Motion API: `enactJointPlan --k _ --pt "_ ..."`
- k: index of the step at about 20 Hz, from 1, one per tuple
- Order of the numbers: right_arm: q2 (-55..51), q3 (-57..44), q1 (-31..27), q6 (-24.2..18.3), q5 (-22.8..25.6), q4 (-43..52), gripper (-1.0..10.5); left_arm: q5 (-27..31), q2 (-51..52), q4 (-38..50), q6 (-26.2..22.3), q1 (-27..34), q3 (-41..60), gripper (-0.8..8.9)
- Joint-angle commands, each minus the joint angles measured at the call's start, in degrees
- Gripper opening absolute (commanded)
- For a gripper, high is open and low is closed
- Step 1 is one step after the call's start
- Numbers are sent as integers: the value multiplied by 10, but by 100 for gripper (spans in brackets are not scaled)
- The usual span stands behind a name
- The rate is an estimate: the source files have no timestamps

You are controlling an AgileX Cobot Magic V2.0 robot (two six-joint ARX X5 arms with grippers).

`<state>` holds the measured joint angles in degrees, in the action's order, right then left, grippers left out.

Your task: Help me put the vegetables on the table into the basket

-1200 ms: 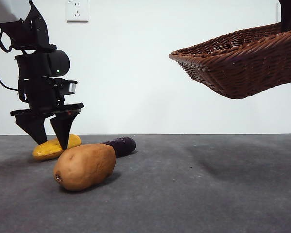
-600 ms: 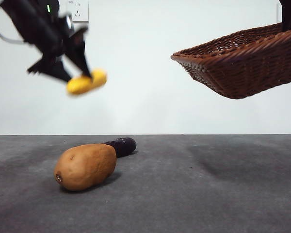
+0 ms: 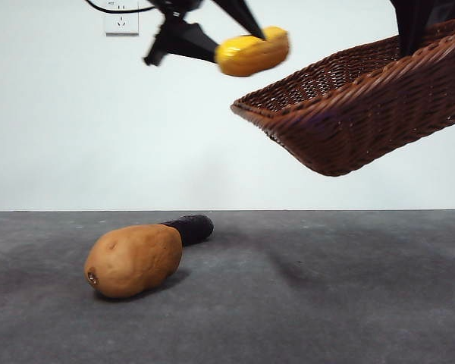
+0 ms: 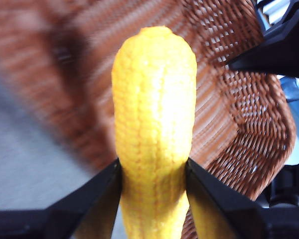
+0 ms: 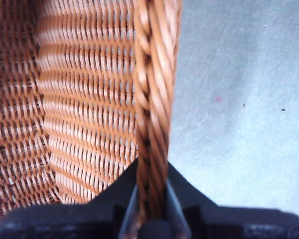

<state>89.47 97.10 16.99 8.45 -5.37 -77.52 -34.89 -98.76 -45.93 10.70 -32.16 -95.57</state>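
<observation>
Corn cob (image 3: 252,52): yellow, held in the air near the top centre of the front view, just beside the basket's raised near corner and apart from it. The left wrist view alone shows its kernel rows and that it lies over the basket's woven inside.
Left gripper (image 4: 153,174): jaws pressed against both sides of the corn cob's lower part. In the front view it shows as black tips at the top edge.
Basket (image 3: 356,106): dark brown wicker, off the table, tilted, upper right of the front view.
Right gripper (image 5: 152,196): jaws narrow, pinching the basket's braided rim (image 5: 157,99). Only the right wrist view shows this grip; the front view gives just a dark shape at the top right.
Potato (image 3: 133,259): tan-brown, lying on the table, lower left of the front view.
Eggplant (image 3: 191,227): dark purple, behind the potato, partly hidden by it.
Table (image 3: 326,303): dark grey, mottled.
Wall socket (image 3: 120,17): white, upper left of the front view.
</observation>
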Motion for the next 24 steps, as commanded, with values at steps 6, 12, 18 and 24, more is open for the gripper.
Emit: enactJointPlan --k 6,12,18,24 --pt "-3 0 35 36 3 -5 -16 141 -17 39 135 -38 1 232" --pt "-1 0 44 36 3 -6 -16 140 -17 55 162 -38 1 503" --pt "4 -13 43 30 5 -12 -16 140 -2 51 99 -28 1 502" --pt "4 -76 1 -4 9 11 -16 263 73 -140 -30 -33 1 502"
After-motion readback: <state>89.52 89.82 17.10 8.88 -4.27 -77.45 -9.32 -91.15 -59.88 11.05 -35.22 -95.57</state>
